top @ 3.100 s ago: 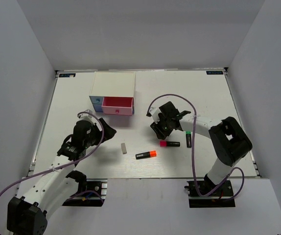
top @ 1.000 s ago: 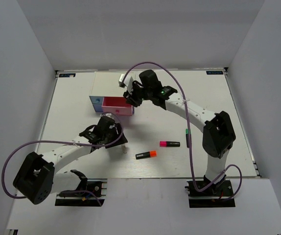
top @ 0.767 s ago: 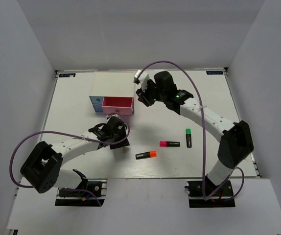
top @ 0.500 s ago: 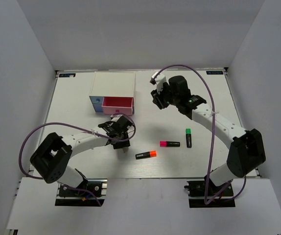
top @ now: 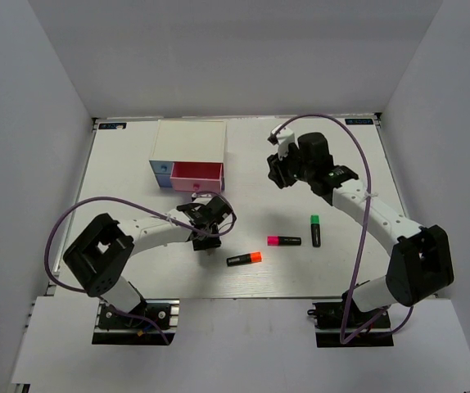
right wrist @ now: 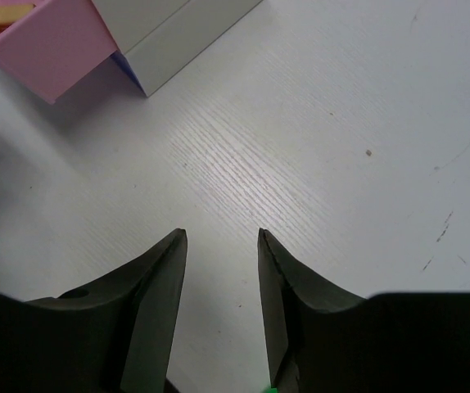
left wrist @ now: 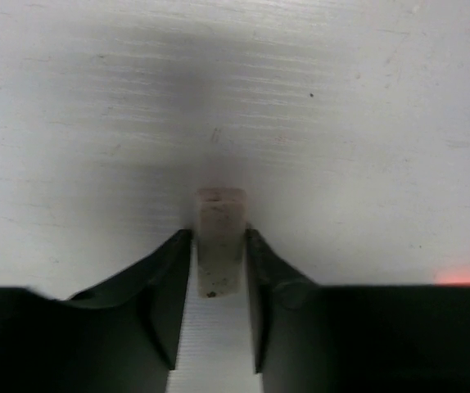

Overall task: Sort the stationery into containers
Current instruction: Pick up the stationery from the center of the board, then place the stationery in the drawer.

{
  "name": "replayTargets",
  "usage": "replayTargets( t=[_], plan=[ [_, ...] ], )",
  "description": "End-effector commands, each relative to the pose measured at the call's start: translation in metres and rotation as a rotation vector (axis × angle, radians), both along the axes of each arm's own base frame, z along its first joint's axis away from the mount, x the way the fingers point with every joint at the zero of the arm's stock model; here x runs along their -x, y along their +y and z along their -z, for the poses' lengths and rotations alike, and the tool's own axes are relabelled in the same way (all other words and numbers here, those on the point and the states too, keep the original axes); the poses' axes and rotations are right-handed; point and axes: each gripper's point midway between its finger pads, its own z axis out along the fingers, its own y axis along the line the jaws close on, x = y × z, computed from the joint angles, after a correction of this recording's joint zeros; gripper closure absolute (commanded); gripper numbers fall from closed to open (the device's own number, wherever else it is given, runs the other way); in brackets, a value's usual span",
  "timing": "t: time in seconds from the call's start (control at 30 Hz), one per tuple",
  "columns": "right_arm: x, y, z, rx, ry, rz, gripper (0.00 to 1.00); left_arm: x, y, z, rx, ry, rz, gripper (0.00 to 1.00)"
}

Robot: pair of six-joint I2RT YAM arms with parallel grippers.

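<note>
A small grey-white eraser lies on the white table between my left gripper's two fingers, which press against its long sides. From above, the left gripper sits low on the table below the box and covers the eraser. My right gripper hangs open and empty over bare table, right of the box. The pink drawer is pulled out, with a tan block inside. Highlighters with orange, pink and green ends lie on the table.
The light-blue and darker blue drawer fronts are pushed in, left of the pink drawer. Grey walls enclose the table on three sides. A purple cable loops over each arm.
My left gripper slid right onto the eraser and its jaws closed against it. My right arm swung right, away from the pink drawer, and its jaws widened slightly.
</note>
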Motion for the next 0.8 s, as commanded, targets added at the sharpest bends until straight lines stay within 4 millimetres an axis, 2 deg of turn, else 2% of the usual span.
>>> replayTargets(
  t=[0.0,0.03,0.07,0.1,0.17,0.23,0.27,0.3,0.33,0.4,0.43,0.47,0.53,0.57,0.63,0.77],
  plan=[
    [0.003,-0.001,-0.012,-0.044,-0.019,-0.005,0.54,0.013,0.008,0.015,-0.045,0.057,-0.009,0.61],
    [0.003,-0.002,-0.013,-0.045,-0.022,-0.005,0.54,0.013,0.004,0.013,-0.039,0.051,0.0,0.67],
    [0.004,-0.003,-0.011,-0.042,-0.018,-0.007,0.54,0.011,0.004,0.009,-0.036,0.036,-0.002,0.79],
    [0.004,-0.004,-0.012,-0.042,-0.019,-0.004,0.54,0.007,0.0,0.004,-0.021,0.023,-0.002,0.84],
    [0.006,-0.007,-0.009,-0.039,-0.015,-0.003,0.54,0.001,-0.012,-0.015,0.02,-0.03,0.021,0.92],
    [0.009,-0.011,-0.005,-0.031,-0.011,-0.002,0.52,-0.003,-0.02,-0.034,0.053,-0.076,0.068,0.93],
    [0.01,-0.012,0.0,-0.021,-0.004,-0.004,0.37,-0.012,-0.033,-0.049,0.105,-0.132,0.119,0.93],
    [0.012,-0.016,0.005,-0.013,0.005,0.002,0.26,-0.016,-0.041,-0.072,0.161,-0.199,0.151,0.93],
    [0.013,-0.018,0.011,-0.008,0.02,0.007,0.21,-0.02,-0.045,-0.086,0.193,-0.248,0.174,0.93],
    [0.02,-0.023,0.027,-0.003,0.067,0.008,0.18,-0.034,-0.055,-0.123,0.259,-0.378,0.222,0.95],
    [0.024,-0.025,0.035,-0.002,0.088,0.007,0.23,-0.039,-0.055,-0.148,0.293,-0.452,0.224,0.95],
    [0.027,-0.026,0.037,-0.011,0.102,0.0,0.41,-0.045,-0.057,-0.165,0.311,-0.507,0.224,0.96],
    [0.035,-0.027,0.047,-0.025,0.132,-0.015,0.6,-0.061,-0.049,-0.194,0.306,-0.6,0.193,0.99],
    [0.038,-0.026,0.046,-0.035,0.135,-0.031,0.74,-0.066,-0.046,-0.203,0.291,-0.631,0.18,1.0],
    [0.044,-0.026,0.048,-0.041,0.142,-0.051,0.79,-0.078,-0.045,-0.231,0.274,-0.715,0.174,1.0],
    [0.048,-0.029,0.05,-0.029,0.133,-0.074,0.79,-0.105,-0.038,-0.259,0.18,-0.835,0.147,1.0]
  ],
)
